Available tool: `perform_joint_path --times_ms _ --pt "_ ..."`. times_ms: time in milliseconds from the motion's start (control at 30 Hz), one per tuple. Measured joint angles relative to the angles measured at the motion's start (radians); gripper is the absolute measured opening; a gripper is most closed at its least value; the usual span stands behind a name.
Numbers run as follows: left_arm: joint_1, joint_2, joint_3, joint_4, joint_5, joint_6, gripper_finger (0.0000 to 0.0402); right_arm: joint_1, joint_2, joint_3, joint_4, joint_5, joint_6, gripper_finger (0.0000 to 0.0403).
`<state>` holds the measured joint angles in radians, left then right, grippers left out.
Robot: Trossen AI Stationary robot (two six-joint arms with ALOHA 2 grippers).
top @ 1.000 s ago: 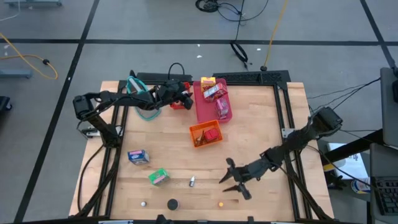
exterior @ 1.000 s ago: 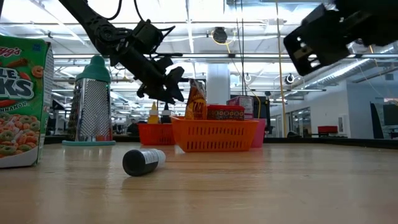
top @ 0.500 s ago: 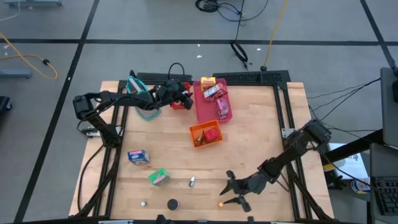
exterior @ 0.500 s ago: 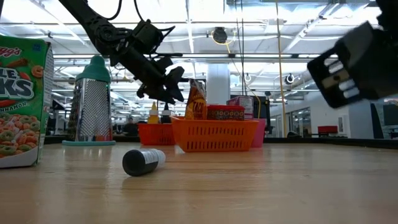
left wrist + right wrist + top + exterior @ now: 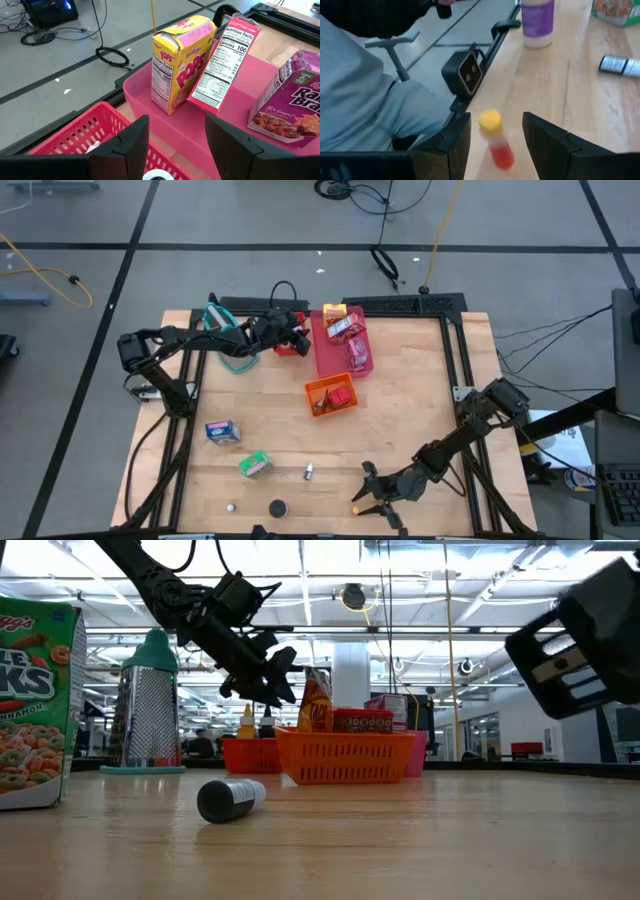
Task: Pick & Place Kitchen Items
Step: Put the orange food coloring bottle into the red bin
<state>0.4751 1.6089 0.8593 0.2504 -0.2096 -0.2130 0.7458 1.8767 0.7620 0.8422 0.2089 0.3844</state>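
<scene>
Hovering over the near edge of the wooden surface point(image 5: 420, 380), right end effector point(image 5: 372, 498) has its fingers partly open and holds nothing; a small red bottle with a yellow cap point(image 5: 496, 140) lies on the wood between the fingers, not touched, and shows as an orange dot point(image 5: 354, 507) just beside the fingertips in the high view. Taking the orange tray point(image 5: 331, 395) as landmark: the right end effector sits well toward the near edge from it. Left end effector point(image 5: 297, 338) is on the far side of that tray, over the small red tray point(image 5: 95, 130), fingers parted a moderate gap and nothing between them. The pink tray point(image 5: 330, 355) lies just beyond the orange tray and carries a yellow-pink Pops box point(image 5: 177, 60) standing upright, a red box point(image 5: 220, 65) leaning against it, and a purple cereal box point(image 5: 287, 100). Orange tray holds a few small packets point(image 5: 340, 715). Loose items nearer the front edge than the orange tray: a blue box point(image 5: 222, 431), a green-pink box point(image 5: 255, 465), a tiny bottle point(image 5: 309, 472), a black-capped bottle standing upright, a small white ball point(image 5: 231, 506). A metal grater with teal handle and base sits left of the red tray. A person's grey-blue trouser leg is in the right wrist view beyond the surface edge.
</scene>
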Motion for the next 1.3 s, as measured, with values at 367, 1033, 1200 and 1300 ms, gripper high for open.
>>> perform_joint_path --times_ms 367,1033,1200,1300 --pt "0.0 0.0 0.0 0.0 0.0 0.0 0.0191 0.009 0.0 0.0 -0.009 0.007 0.026 0.0171" --pt "0.0 0.0 0.0 0.0 0.001 0.0 0.0191 0.009 0.112 0.085 -0.026 -0.002 0.015 0.0061" --pt "0.0 0.0 0.0 0.0 0.001 0.0 0.0191 0.006 0.109 0.085 -0.033 -0.004 -0.009 0.0028" --pt "0.0 0.0 0.0 -0.001 0.001 0.0 0.0191 -0.01 0.085 0.085 -0.062 -0.004 -0.012 0.0028"
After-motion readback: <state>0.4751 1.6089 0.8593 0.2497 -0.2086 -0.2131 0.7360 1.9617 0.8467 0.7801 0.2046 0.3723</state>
